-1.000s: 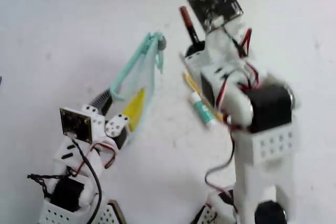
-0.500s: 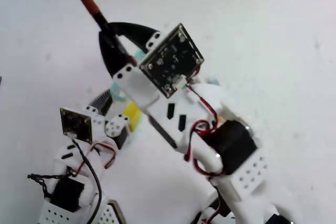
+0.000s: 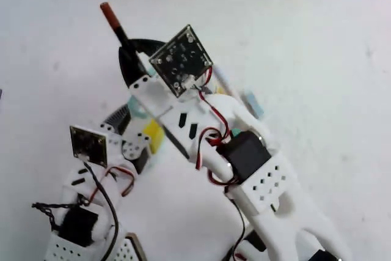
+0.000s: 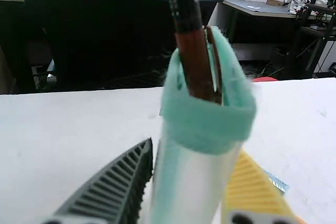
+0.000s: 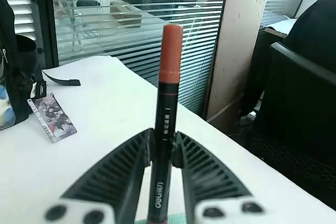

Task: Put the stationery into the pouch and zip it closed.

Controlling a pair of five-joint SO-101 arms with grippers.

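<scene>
**Pen right at the pouch mouth, some grip notes**

The right hand (image 5: 164, 135) is clamped on the pen (image 5: 170, 56), its ribbed fingers (image 5: 121, 171) pinching the black barrel well below the brown cap. From above, the pen (image 3: 116, 24) sticks out of that hand (image 3: 135, 59) toward 11 o'clock. The left hand (image 4: 194, 150) is pinched narrow on the pouch (image 4: 207, 121), grey finger (image 4: 113, 190) on one side and yellow on the other. It holds the pouch on edge, around 8 o'clock from the middle of the worktop (image 3: 317, 59). In the left wrist view the pen's brown part (image 4: 195, 64) sits right at the mint rim. I can't tell if it's inside or just behind.

Handling, as I'd guess it:
- The pen looks light and stiff with a smooth barrel, so it could slip or twist. Mid-barrel is the place to hold it, leaving the end free to go in.
- The pouch looks soft and floppy, and the mouth will likely sag shut. I'd grip close to the opening, and pinch the fabric beside the zip when closing.

A teal-ended stick (image 3: 252, 104) lies at 2 o'clock from the right arm, so it's not yet packed.
</scene>
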